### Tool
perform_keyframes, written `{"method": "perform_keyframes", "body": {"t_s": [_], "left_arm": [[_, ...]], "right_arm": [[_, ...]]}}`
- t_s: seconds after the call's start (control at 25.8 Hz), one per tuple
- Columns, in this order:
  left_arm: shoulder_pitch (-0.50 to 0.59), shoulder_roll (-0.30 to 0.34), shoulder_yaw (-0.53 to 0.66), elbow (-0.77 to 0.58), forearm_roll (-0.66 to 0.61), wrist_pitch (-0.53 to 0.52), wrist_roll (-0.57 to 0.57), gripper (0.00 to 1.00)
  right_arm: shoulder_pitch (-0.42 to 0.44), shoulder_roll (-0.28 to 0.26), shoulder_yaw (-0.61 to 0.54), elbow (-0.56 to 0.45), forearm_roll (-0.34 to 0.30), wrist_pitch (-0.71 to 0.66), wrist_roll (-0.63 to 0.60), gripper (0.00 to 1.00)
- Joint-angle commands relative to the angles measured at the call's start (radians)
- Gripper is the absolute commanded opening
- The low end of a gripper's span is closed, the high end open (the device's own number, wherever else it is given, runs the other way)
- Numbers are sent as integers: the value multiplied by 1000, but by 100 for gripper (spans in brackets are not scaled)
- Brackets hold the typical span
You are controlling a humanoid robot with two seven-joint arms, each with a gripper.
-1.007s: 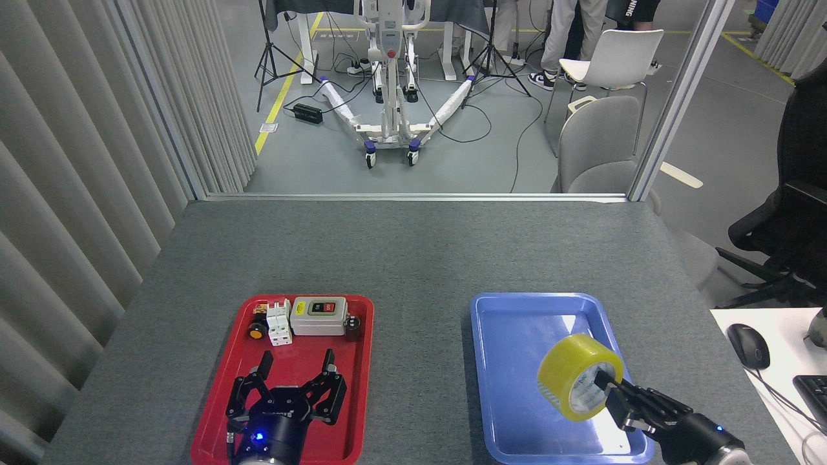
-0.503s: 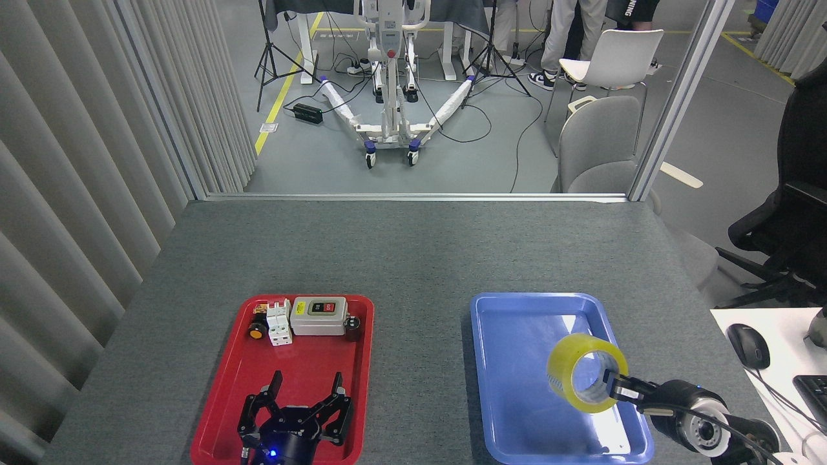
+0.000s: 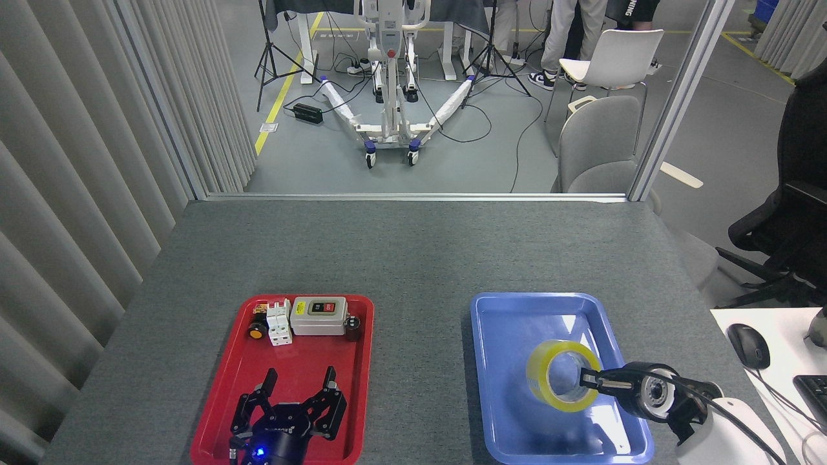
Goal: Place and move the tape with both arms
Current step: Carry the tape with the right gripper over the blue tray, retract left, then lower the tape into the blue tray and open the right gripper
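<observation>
While the right hand [image 3: 591, 380] stays pinched on the tape [image 3: 561, 376] rim over the blue tray [image 3: 504, 413], roll axis tilted, the left hand [image 3: 298, 382] hovers spread-open, far left.

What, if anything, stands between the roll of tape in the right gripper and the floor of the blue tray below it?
Nothing visible does. The tape, gripped at its rim by the right gripper, is over the middle of the blue tray, whose floor shows bare. The switches and parts lie in the red tray, off to the left.
</observation>
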Motion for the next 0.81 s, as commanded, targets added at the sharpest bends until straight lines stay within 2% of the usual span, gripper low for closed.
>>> {"method": "perform_keyframes", "body": {"t_s": [0.0,0.35,0.66,0.77], "left_arm": [[-5,-2,0,-1,2,-1,2,100],[-5,-1,-5,7,2,-2,5,100],[-5,-5,-6,16,4,-2,3,100],[-5,-2,-6,28,4,-2,3,100]], "right_arm": [[-42,3,25,61,-8,1,-2,30],[-43,5,28,81,-5,1,-7,48],[-45,8,22,78,-2,-8,-16,49],[-46,14,8,61,3,-29,-17,52]]}}
